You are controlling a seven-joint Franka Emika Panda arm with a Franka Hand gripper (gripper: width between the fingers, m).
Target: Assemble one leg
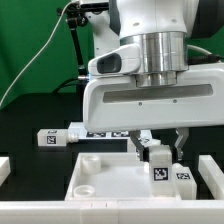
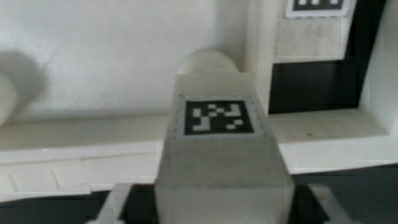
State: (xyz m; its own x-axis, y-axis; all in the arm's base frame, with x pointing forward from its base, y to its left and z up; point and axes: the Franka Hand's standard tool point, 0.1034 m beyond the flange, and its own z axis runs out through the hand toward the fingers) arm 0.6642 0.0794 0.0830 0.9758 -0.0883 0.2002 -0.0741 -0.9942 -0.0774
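Note:
My gripper (image 1: 158, 148) is shut on a leg (image 1: 157, 163), a short white block with a square tag on its side. It holds the leg upright over the far right part of the white rimmed tabletop (image 1: 100, 182); I cannot tell if the leg touches it. In the wrist view the leg (image 2: 217, 130) fills the middle between my gripper's (image 2: 217, 203) fingers (image 2: 125, 203), with the tabletop (image 2: 89, 100) beneath. A second leg (image 1: 60, 136) lies on the black table at the exterior view's left.
The marker board (image 1: 105, 133) lies behind the tabletop. Another tagged white part (image 1: 184, 176) sits just right of the held leg. White parts stand at the exterior view's left edge (image 1: 4, 170) and right edge (image 1: 212, 172).

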